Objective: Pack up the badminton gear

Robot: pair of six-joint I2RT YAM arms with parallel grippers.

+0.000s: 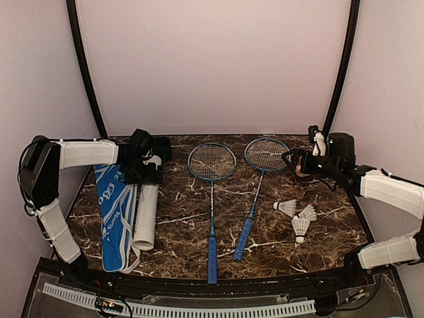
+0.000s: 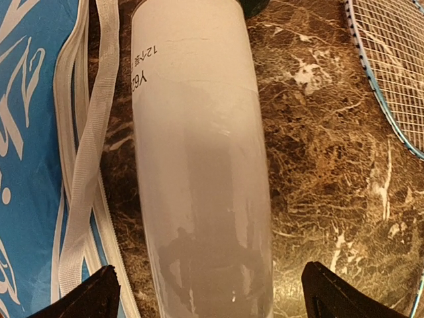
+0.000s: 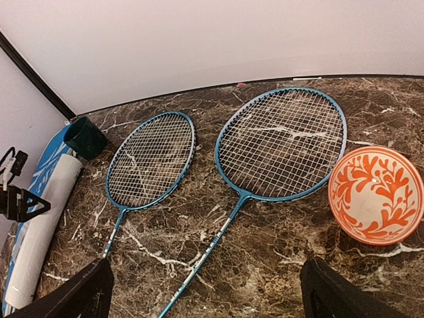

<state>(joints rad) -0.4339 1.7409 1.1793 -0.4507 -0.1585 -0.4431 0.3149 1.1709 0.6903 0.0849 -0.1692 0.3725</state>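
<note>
While tube (image 2: 199, 165) is being straddled by spread left gripper (image 2: 212, 291) | right gripper (image 3: 205, 291) being held spread | next: clamping likely.

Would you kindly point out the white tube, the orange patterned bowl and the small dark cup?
white tube (image 2: 199, 172): left wrist view, middle of its curved wall.
orange patterned bowl (image 3: 375, 195): right wrist view, centre of its inner surface.
small dark cup (image 3: 85, 138): right wrist view, on its outer side wall.
</note>
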